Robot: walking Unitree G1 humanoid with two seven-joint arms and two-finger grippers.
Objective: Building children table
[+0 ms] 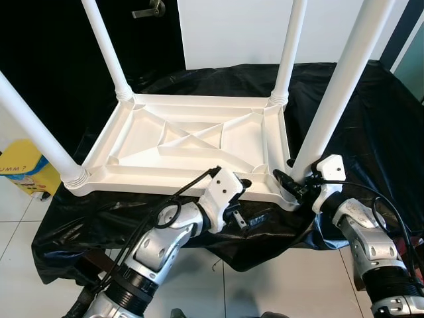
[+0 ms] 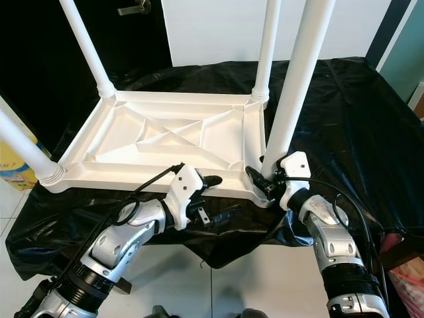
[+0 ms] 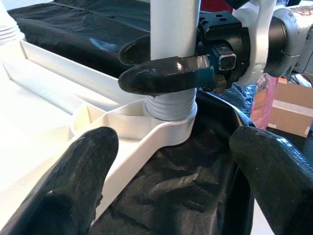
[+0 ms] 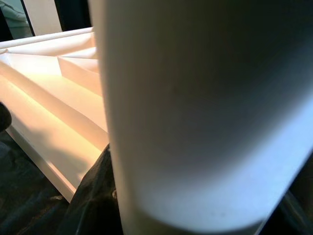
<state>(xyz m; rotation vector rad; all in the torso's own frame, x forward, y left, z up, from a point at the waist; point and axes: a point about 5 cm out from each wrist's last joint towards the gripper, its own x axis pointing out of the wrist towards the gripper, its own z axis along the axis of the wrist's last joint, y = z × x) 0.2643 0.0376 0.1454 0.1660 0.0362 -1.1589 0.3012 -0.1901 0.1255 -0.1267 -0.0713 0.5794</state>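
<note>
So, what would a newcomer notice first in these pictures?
First, the white table lying upside down on a black cloth, its four legs pointing up. Next, the right claw closed around the base of the near right leg. The left claw hangs open at the near edge.

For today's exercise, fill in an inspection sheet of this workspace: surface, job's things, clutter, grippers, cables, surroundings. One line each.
Surface: black plastic sheet draped over a low platform.
Job's things: white plastic children's table top lying upside down, four white tube legs standing up from its corners; the near right leg sits in its socket.
Clutter: nothing seen on the sheet.
Grippers: right gripper shut on the near right leg at its base; left gripper open, at the top's near edge beside that corner.
Cables: black cables loop along both silver arms.
Surroundings: white tiled floor, yellow box, dark door with metal handle.
</note>
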